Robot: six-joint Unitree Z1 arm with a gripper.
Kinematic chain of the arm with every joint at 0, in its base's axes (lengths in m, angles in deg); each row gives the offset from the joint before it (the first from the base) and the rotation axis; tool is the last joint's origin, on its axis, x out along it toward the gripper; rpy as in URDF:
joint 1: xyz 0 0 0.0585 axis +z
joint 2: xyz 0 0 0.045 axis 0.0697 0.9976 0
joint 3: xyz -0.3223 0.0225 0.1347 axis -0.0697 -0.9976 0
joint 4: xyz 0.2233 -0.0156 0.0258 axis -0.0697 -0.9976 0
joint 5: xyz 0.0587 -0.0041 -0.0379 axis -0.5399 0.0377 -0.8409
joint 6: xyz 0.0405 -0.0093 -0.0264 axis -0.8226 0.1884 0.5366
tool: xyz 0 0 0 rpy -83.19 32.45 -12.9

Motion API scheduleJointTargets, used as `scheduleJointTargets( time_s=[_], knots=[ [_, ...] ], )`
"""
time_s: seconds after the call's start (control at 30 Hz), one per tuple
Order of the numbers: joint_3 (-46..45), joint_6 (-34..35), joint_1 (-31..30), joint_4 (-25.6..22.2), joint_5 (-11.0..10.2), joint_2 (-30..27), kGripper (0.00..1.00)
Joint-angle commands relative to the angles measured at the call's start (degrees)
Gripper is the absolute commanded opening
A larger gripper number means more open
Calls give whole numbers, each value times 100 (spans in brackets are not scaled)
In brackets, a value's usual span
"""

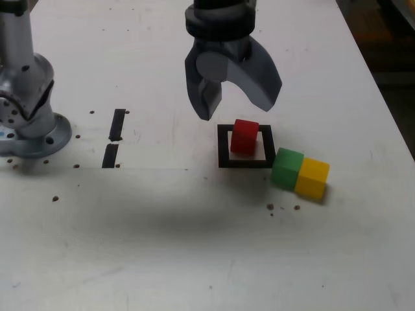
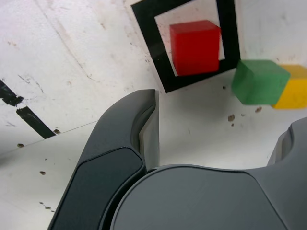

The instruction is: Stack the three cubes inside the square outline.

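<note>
- Nearest the exterior camera lies a bare stretch of the white, scuffed tabletop (image 1: 194, 259), crossed by a broad soft shadow and dotted with small dark specks.
- Next comes the small matte yellow cube (image 1: 312, 177), resting on the table at the exterior view's right, outside the frame.
- The small matte green cube (image 1: 287, 168) sits pressed against the yellow cube's side, the two touching; the green one lies just beside the outer corner of the thin black square outline (image 1: 224, 146), at or barely touching it.
- The square outline, with its white centre, lies flat near the middle of the table. The small matte red cube (image 1: 244, 137) stands inside it, upright and alone, with nothing stacked on top. In the wrist view the red cube (image 2: 195, 47) sits toward one edge of the outline (image 2: 144, 24), partly covering that black edge, and the green cube (image 2: 259, 80) and yellow cube (image 2: 293, 88) show just past it.
- Two short black bars (image 1: 114, 137) lie end to end at the exterior view's left, well apart from the outline.
- The dark grey gripper (image 1: 232, 103) hangs above and just in front of the red cube, clear of it; its two curved jaws are spread wide apart and hold nothing.
- The silver robot base (image 1: 26, 97) stands at the far left of the exterior view.
</note>
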Motion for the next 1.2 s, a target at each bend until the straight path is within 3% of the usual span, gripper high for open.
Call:
scheduleJointTargets(
  time_s=[0.0,0.2,0.43,0.67,0.8,1.17],
  knots=[
    [87,-231,-134,14,-16,-29,95],
    [268,-994,-444,111,-225,35,100],
    [314,-1784,-686,220,-514,156,99],
    [645,-2590,-812,238,-1076,335,98],
    [980,-3152,-835,215,-1294,429,98],
    [1486,-4287,-1078,283,-1432,824,99]
  ],
)
